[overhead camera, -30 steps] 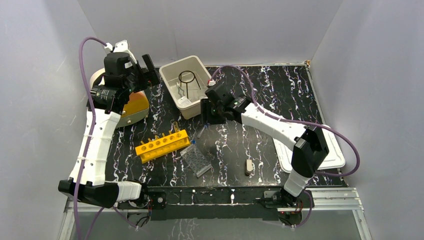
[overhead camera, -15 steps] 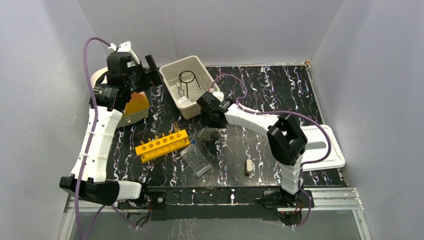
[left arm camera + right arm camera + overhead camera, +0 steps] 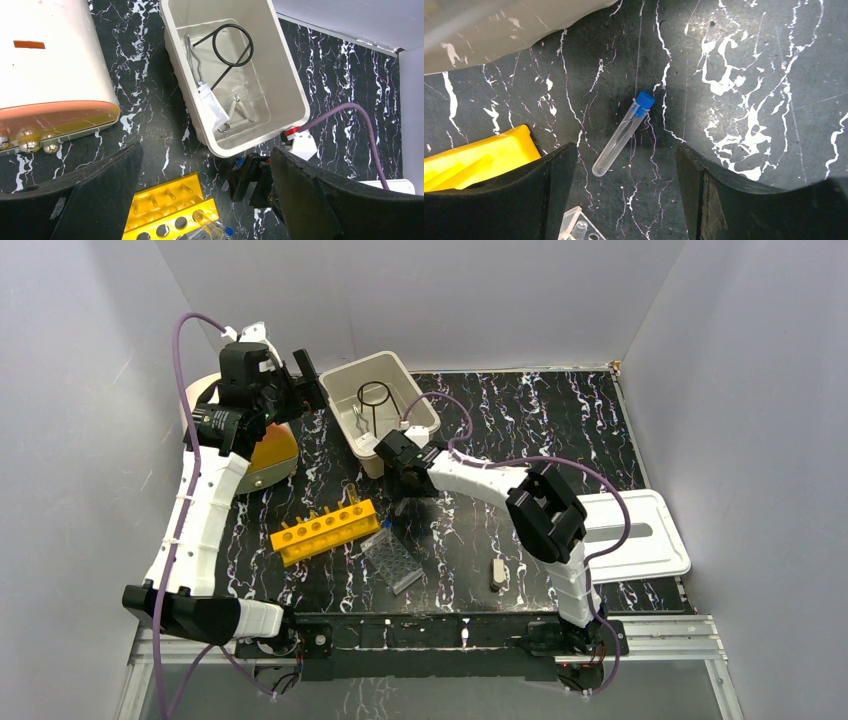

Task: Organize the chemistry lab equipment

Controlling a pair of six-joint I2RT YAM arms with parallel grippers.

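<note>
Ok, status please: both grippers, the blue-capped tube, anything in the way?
Left gripper open, raised beside the tub. Right gripper open over the blue-capped tube, lying flat, not gripped. Yellow rack close beside.

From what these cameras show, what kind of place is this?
Probably a robot test cell staged as a chemistry bench: plain grey walls enclose a black marbled table bearing a yellow test-tube rack and a blue-capped test tube.

Blue-capped clear tube (image 3: 623, 134) flat on the marbled table (image 3: 749, 75), between the right pincer (image 3: 621, 151)'s wide-apart fingers
</note>
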